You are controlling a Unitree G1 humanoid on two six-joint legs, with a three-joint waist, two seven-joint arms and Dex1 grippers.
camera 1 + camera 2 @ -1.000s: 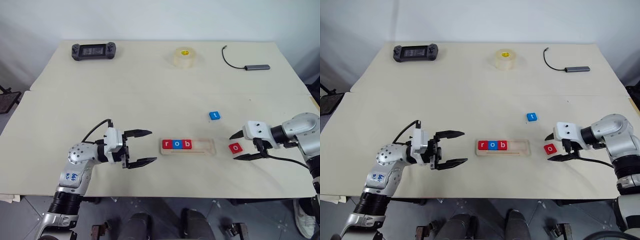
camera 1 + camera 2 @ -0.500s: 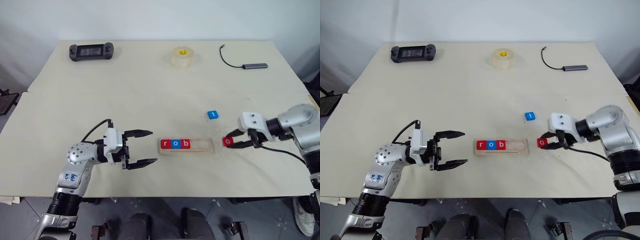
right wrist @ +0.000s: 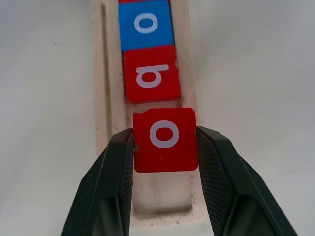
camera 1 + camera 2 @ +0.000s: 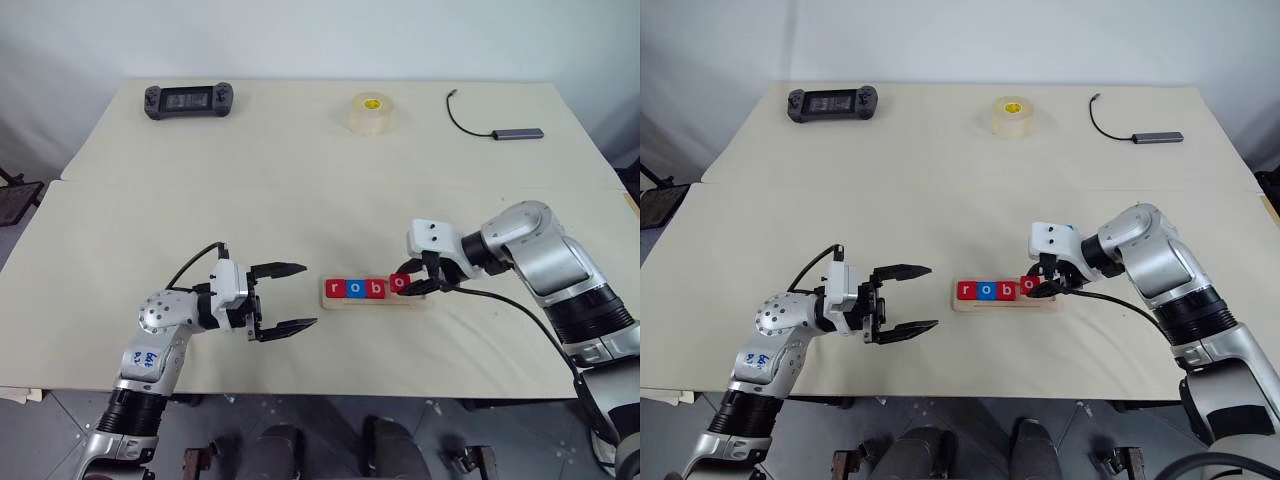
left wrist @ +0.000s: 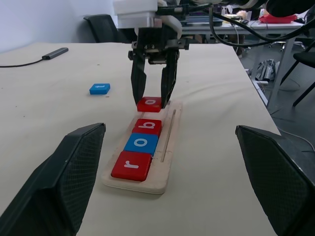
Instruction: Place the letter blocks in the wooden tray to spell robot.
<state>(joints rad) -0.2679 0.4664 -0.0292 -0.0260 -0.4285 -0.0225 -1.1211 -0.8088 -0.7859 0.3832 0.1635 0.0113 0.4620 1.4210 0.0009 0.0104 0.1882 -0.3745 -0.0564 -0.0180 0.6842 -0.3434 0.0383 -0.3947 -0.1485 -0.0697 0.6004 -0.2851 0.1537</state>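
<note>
A: We start with the table (image 4: 300, 190), the biggest thing here. Far beyond both grippers, at its back edge, we see a black controller (image 4: 187, 100), a tape roll (image 4: 372, 113) and a grey hub (image 4: 513, 133) with its cable.

B: Next down in size, the arms. Our left gripper (image 4: 298, 296) hovers above the table with its fingers spread wide and nothing between them. It points at the tray's near end, a short gap away.

A: And the right gripper (image 4: 1039, 284) reaches in from the other side, angled downward over the tray (image 5: 170, 142).

B: Its fingers (image 3: 110, 196) are clamped on the sides of a red o (image 3: 165, 139). In the right wrist view we see that block pinched squarely between the two pads, letter facing up.

A: The tray lies between the two grippers. Three blocks sit in its groove: a red r (image 5: 132, 165), nearest the left gripper, then a blue o (image 5: 141, 142), then a red b (image 5: 147, 126).

B: The held o is just past the b, toward the right gripper's wrist, over the tray's empty stretch. We cannot tell whether it touches the wood yet.

A: Last, the blue t (image 5: 100, 88). It lies flat on the table, off to one side of the right gripper and apart from the tray.
</note>
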